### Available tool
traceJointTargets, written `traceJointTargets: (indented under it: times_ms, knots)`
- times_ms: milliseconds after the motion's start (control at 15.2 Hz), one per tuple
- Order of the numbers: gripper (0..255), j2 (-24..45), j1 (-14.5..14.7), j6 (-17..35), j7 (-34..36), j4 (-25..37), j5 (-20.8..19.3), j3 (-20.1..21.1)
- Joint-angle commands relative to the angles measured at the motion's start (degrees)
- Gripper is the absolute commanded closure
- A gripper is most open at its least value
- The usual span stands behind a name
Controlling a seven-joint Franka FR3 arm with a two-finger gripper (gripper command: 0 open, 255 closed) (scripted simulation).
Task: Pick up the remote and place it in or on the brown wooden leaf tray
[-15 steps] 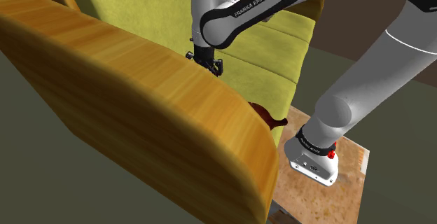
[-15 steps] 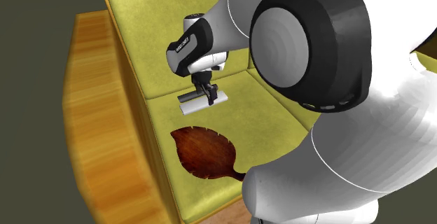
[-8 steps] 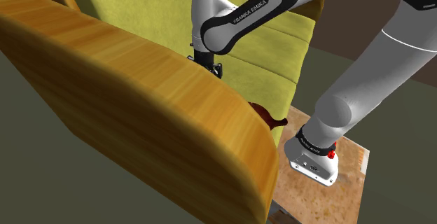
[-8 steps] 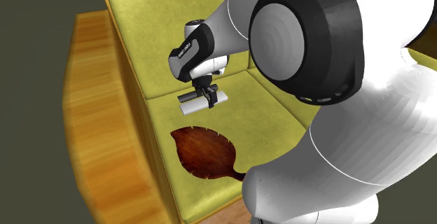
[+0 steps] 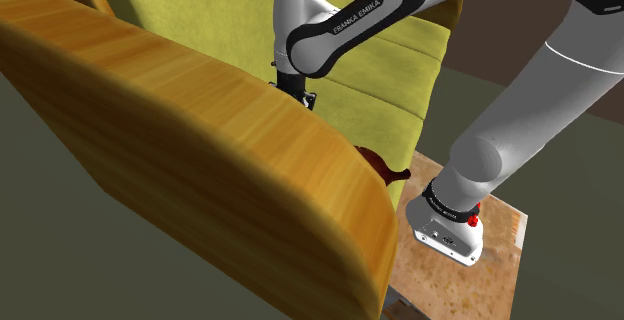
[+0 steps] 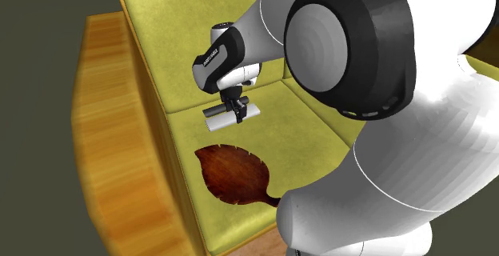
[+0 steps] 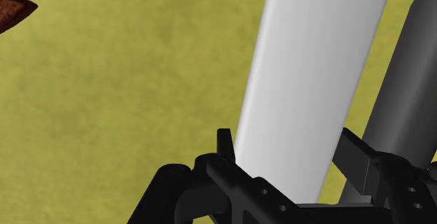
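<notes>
1. The white arm (image 5: 520, 108) rises from its mottled brown stand (image 5: 480, 278) and reaches over the sofa.
2. A broad wooden armrest (image 5: 200, 138) runs along the sofa's side.
3. The dark brown leaf tray (image 6: 236, 174) lies flat on the yellow-green seat cushion (image 6: 304, 126), close to the armrest.
4. Just past the tray's tip, apart from it, is the white remote (image 6: 217, 119). The black gripper (image 6: 237, 117) stands upright over it, its fingers (image 7: 224, 145) open astride the remote's two long edges.
5. Behind rises the backrest (image 6: 184, 22).
</notes>
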Motion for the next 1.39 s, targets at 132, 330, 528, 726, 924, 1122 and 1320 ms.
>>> traceJointTargets:
  times_ms: [132, 330, 528, 726, 924, 1122, 1320]
  knots:
    - [255, 0.03, 0.0, -0.02, -0.01, -0.03, -0.01, 0.0]
    - [255, -0.56, 0.0, -0.77, -0.35, 0.23, 0.43, -0.01]
    - [255, -2.29, 0.01, -3.12, -1.3, 1.12, 1.66, -0.09]
    - [255, -3.88, 0.04, -5.48, -2.13, 2.12, 2.71, -0.25]
    - [255, -5.34, 0.08, -7.85, -2.84, 3.24, 3.59, -0.46]
    - [255, -6.66, 0.12, -10.23, -3.45, 4.47, 4.32, -0.7]
    - [255, -7.84, 0.15, -12.6, -3.97, 5.8, 4.91, -0.96]
